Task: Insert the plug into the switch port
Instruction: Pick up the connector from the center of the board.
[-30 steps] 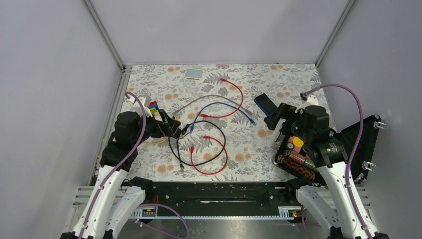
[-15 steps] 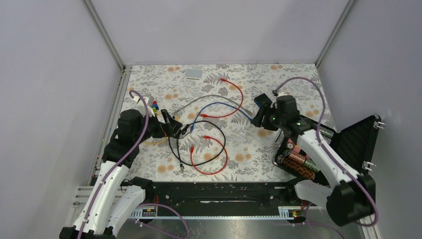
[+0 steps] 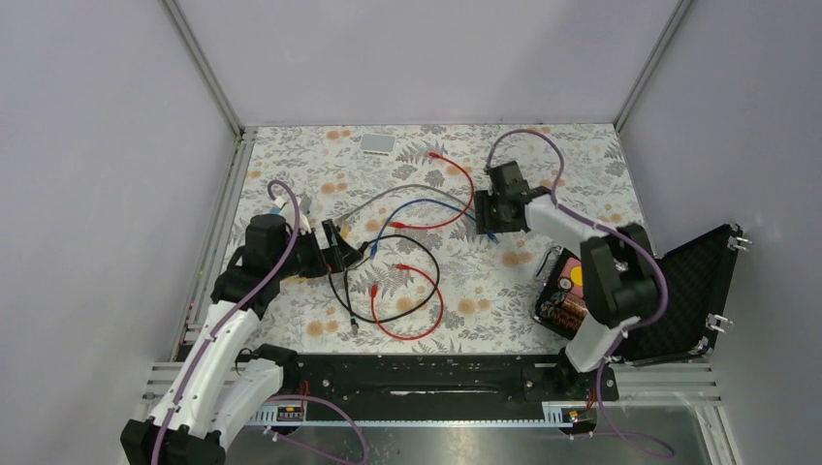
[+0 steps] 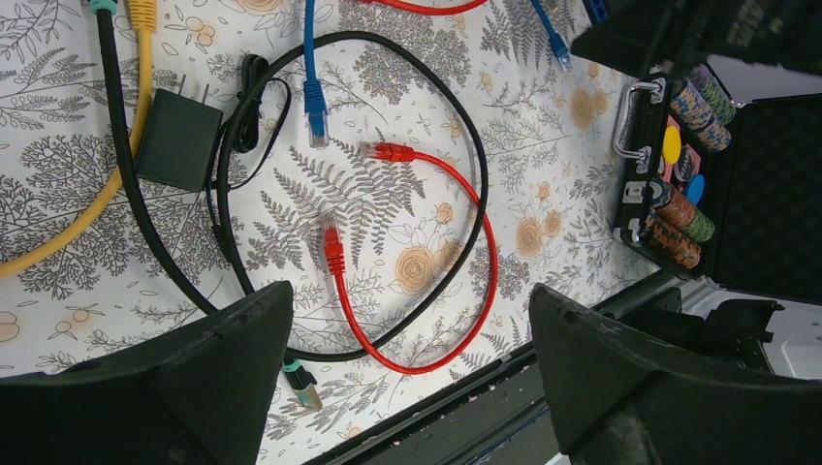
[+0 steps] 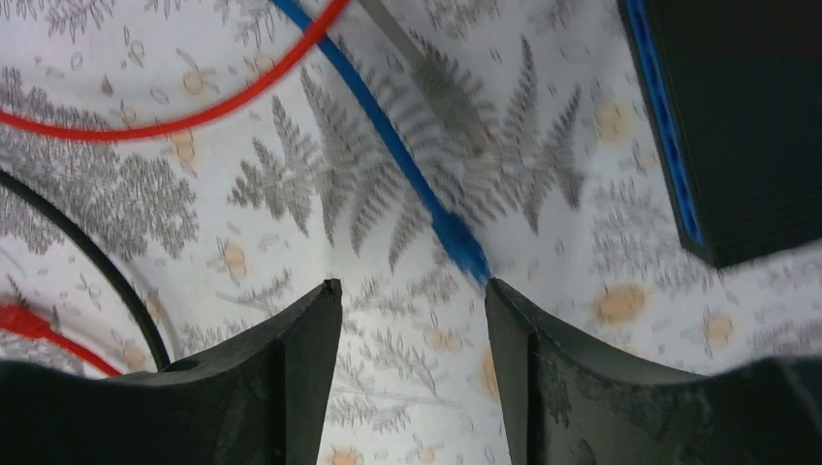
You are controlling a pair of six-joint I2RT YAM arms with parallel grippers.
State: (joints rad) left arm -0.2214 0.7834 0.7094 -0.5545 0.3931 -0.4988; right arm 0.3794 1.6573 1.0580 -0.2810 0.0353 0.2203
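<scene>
The switch is a flat black box with a blue edge (image 5: 746, 116); its port does not show. In the top view my right wrist hides most of it. A blue cable ends in a blue plug (image 5: 460, 247), which lies on the mat just past one fingertip (image 5: 499, 300) of my right gripper (image 5: 412, 291). That gripper (image 3: 488, 221) is open, with only mat between its jaws. My left gripper (image 4: 412, 300) stands wide open above a red cable loop (image 4: 407, 363) and holds nothing. In the top view it (image 3: 341, 247) hovers at the left of the cable tangle, by the blue cable's other plug (image 4: 315, 102).
Red (image 3: 456, 194), black (image 3: 388, 315) and grey (image 3: 407, 191) cables sprawl over the floral mat. A small black adapter block (image 4: 179, 140) and a yellow cable (image 4: 58, 242) lie at the left. An open black case (image 3: 679, 281) sits at the right, a small white box (image 3: 378, 143) at the back.
My right arm swung down and to the left, over the switch and blue plug, and its jaws narrowed. My left gripper edged slightly right.
</scene>
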